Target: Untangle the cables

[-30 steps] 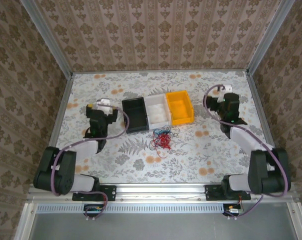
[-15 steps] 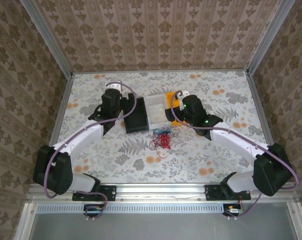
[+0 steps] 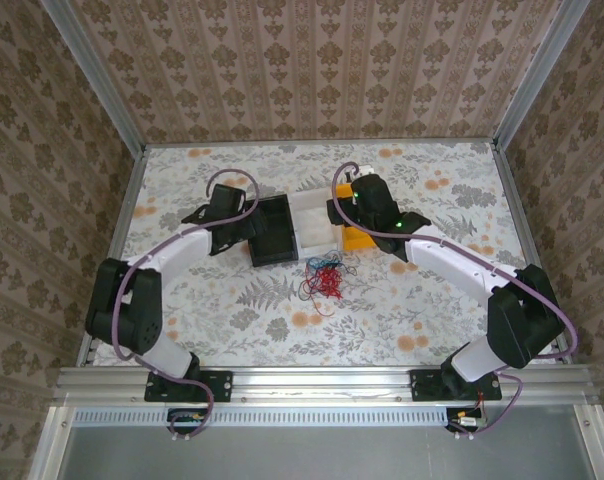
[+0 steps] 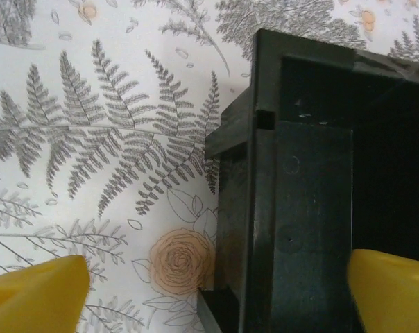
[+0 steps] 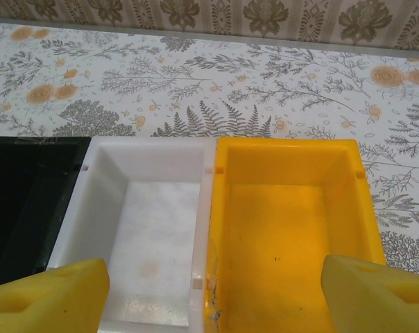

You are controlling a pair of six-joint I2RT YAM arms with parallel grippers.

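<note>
The cables (image 3: 323, 280) lie as a small tangle of thin red and blue wires on the flowered table, just in front of the row of bins. My left gripper (image 3: 245, 226) hovers at the black bin's left side. In the left wrist view the left gripper (image 4: 216, 298) is open, its yellow fingertips (image 4: 36, 295) far apart with the black bin's (image 4: 300, 208) wall between them, untouched. My right gripper (image 3: 348, 222) hangs over the bins behind the tangle. Seen from the right wrist, the right gripper (image 5: 211, 295) is open, holding nothing.
Three bins stand side by side at mid-table: black bin (image 3: 274, 230), white bin (image 3: 312, 222) and yellow bin (image 3: 362, 240). The white bin (image 5: 150, 229) and yellow bin (image 5: 293, 229) look bare inside. Metal frame rails border the table, with patterned walls behind.
Both arms have swung inward from the table's sides. The left gripper now sits at the black bin, the right one over the white and yellow bins. The cables have not moved.
</note>
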